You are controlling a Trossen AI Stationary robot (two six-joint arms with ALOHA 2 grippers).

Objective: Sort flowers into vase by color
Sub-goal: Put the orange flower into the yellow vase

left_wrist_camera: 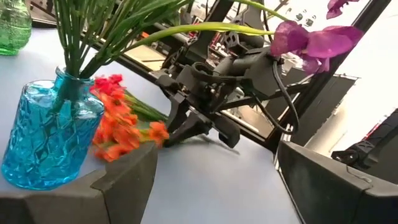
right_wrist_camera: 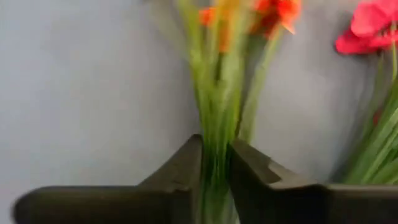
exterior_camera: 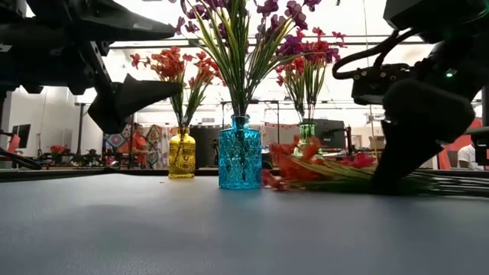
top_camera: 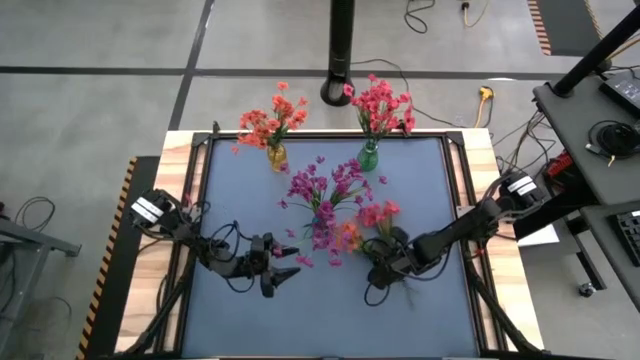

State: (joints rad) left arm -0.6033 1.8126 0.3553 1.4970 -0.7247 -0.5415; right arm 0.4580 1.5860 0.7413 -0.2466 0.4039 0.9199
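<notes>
An orange flower sprig (top_camera: 347, 236) lies on the blue mat just right of the blue vase (top_camera: 322, 215), which holds purple flowers (top_camera: 325, 185). My right gripper (top_camera: 378, 262) is shut on the orange sprig's green stems. Beside it lies a loose red-pink sprig (top_camera: 381, 212). At the back, a yellow vase (top_camera: 276, 156) holds orange flowers and a green vase (top_camera: 368, 156) holds red-pink ones. My left gripper (top_camera: 285, 275) hovers open at the near left, with nothing between its fingers. My right gripper pinches the orange sprig's bundle of green stems (right_wrist_camera: 216, 134) between its two fingers (right_wrist_camera: 183, 171), well below the blossoms (right_wrist_camera: 249, 12). The fingers slant down from the table's right and near side. The sprig lies along the mat (exterior_camera: 306, 172), blossoms toward the blue vase.
The blue vase (exterior_camera: 239, 153) stands close to the left of the held sprig, its purple sprays spreading above. The red-pink sprig's stems (right_wrist_camera: 376, 149) lie right beside my right gripper. Bare mat (top_camera: 330, 310) stretches along the near edge.
</notes>
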